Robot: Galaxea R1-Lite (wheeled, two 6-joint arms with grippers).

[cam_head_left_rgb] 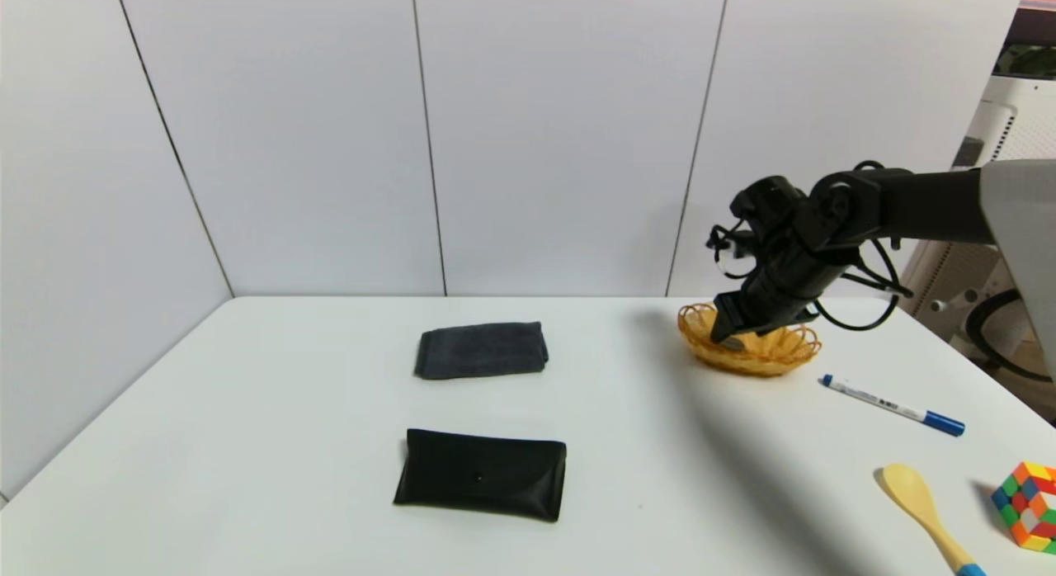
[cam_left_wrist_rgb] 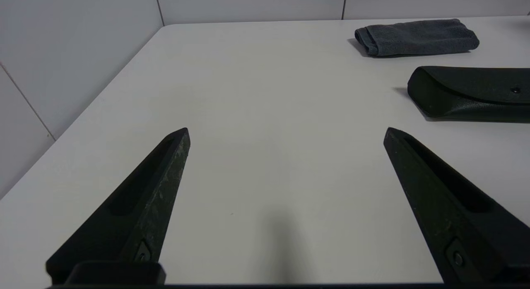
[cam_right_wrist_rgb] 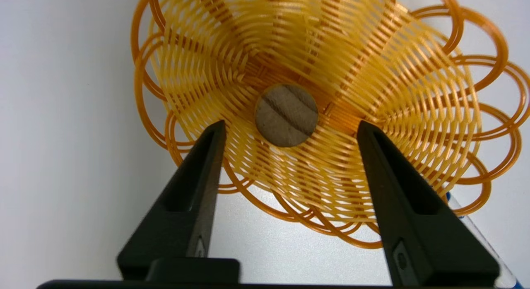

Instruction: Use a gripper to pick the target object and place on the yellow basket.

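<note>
a white table [cam_head_left_rgb: 289,444] stood against pale wall panels. the robot's right arm reached in from the right, and the right gripper [cam_head_left_rgb: 728,332] hung just over the yellow basket [cam_head_left_rgb: 701,337], a shallow orange-yellow woven dish with a looped open rim at the far right of the table. in the right wrist view the right gripper [cam_right_wrist_rgb: 290,127] had its jaws spread apart and holding nothing, and the target object [cam_right_wrist_rgb: 286,115], a small round tan wooden block, lay in the middle of the yellow basket [cam_right_wrist_rgb: 414,94], between and beyond the two tips without touching them. the left gripper [cam_left_wrist_rgb: 285,133] was parked low over a bare part of the table at the near left, jaws wide apart and empty. a folded grey cloth [cam_head_left_rgb: 482,350] lay mid-table, with a black pouch [cam_head_left_rgb: 482,474] nearer the robot. near the basket lay a blue-capped marker [cam_head_left_rgb: 893,405]; closer to the robot were a pale wooden spoon [cam_head_left_rgb: 920,506] and a multicoloured puzzle cube [cam_head_left_rgb: 1027,507].
</note>
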